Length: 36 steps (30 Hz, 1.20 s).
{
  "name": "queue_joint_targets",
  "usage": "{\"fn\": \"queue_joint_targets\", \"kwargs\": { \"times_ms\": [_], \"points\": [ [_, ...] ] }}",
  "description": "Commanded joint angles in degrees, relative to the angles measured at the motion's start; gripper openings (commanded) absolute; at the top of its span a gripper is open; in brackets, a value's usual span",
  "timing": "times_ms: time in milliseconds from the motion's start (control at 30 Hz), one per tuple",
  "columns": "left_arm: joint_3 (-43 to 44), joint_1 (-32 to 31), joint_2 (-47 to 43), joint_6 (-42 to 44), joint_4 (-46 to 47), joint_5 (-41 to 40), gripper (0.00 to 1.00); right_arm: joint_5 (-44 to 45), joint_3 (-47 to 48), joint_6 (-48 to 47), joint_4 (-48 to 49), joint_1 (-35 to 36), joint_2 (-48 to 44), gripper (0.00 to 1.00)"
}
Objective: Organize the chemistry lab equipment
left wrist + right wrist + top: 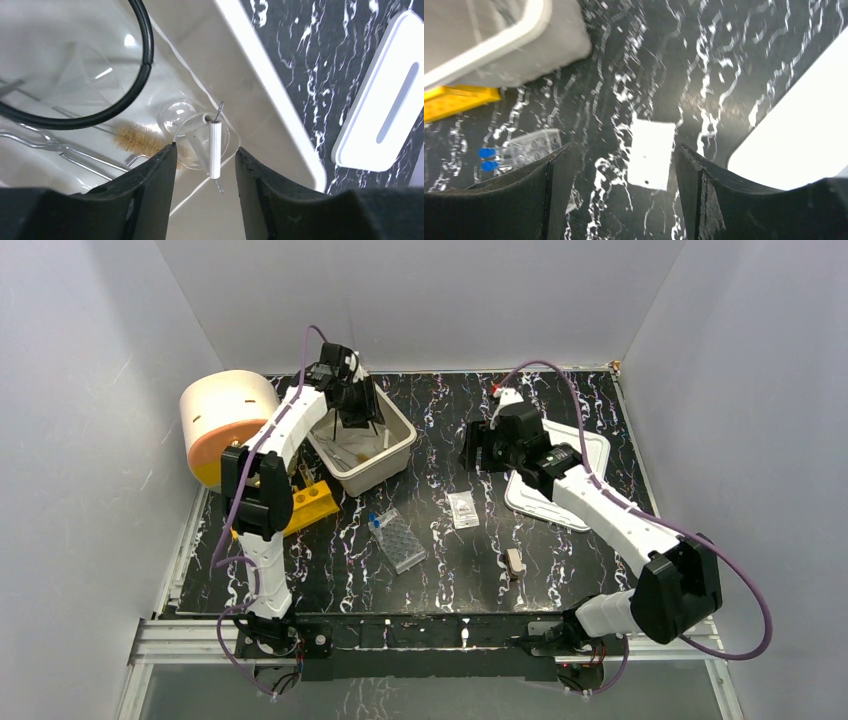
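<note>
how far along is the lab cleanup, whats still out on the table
Partly done. Done: the tub holds a brush, black wire stand and white tube piece. In hand: nothing; the left gripper is open over the tub, the right gripper open above a white packet. Left: yellow rack, well tray, wooden clamp.

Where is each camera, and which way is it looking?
Top camera: high behind the arms, looking down on the table; left arm and right arm show.
Left wrist: above the tub, looking in at a brush; the left tool frames it.
Right wrist: over the table, facing a white packet; right tool shows.
Shared: both wrist views catch the tub and the white lid.
</note>
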Motion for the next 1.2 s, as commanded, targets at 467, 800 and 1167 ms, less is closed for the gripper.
{"fn": "queue_joint_targets", "kwargs": {
  "times_ms": [467,800,1167],
  "points": [
    [-0.2,-1.6,-18.2,0.4,-3.9,-0.7,0.73,-1.2,-0.7,4.4,-14.9,0.1,15.6,0.85],
    [-6.0,-1.5,-27.6,-4.7,3.5,18.0,0.81,-4.2,2.4,4.8,-13.7,1.1,21.8,0.64],
    [-6.9,-1.5,-30.3,-5.8,5.5,20.3,0.87,3.4,4.3,2.4,-14.5,1.7,25.8,0.58]
  ]
}}
